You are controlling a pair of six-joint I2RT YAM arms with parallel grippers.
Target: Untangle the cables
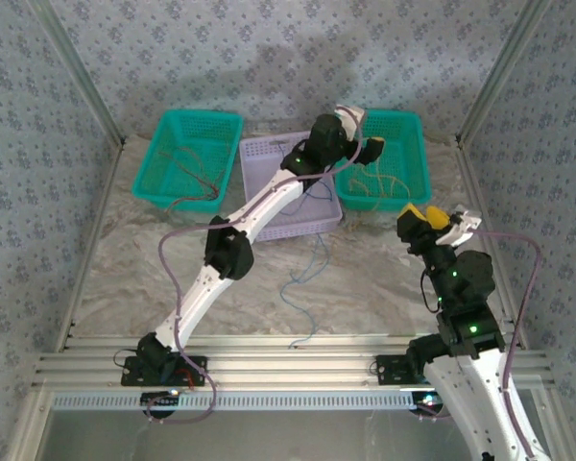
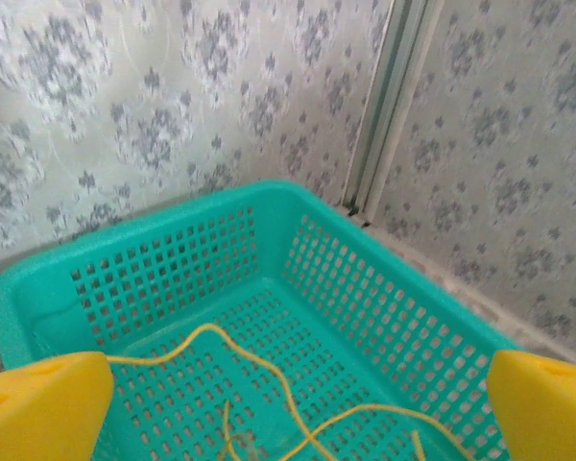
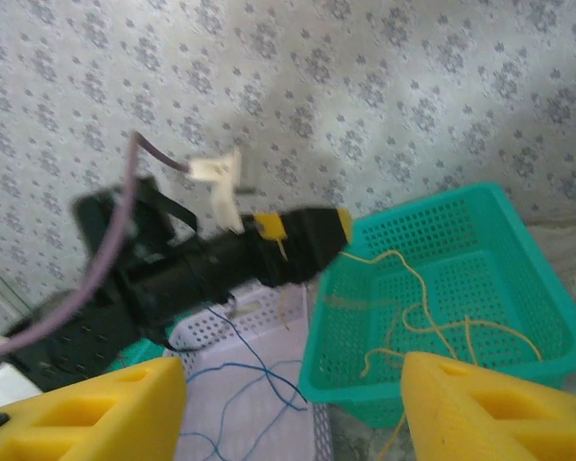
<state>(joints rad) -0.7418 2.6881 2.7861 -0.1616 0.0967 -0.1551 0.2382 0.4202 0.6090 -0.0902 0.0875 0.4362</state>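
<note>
Thin yellow cables (image 2: 269, 370) lie in the right teal basket (image 1: 415, 144). My left gripper (image 1: 370, 146) hovers over that basket's left side. Its yellow fingers (image 2: 38, 408) stand wide open with nothing between them. From the right wrist view one yellow cable (image 3: 418, 288) runs from close by the left gripper (image 3: 341, 226) down into the basket. Blue cables (image 3: 259, 370) lie in the lavender basket (image 1: 259, 149), and one blue cable (image 1: 302, 279) trails onto the table. Red cables (image 1: 197, 178) lie in the left teal basket (image 1: 163, 130). My right gripper (image 1: 440, 219) is open and empty, in front of the right basket.
Three baskets stand in a row at the back of the marble-patterned table (image 1: 134, 279). Patterned walls with metal corner posts (image 2: 389, 106) close in the back and sides. The left arm (image 1: 259, 206) stretches diagonally across the lavender basket.
</note>
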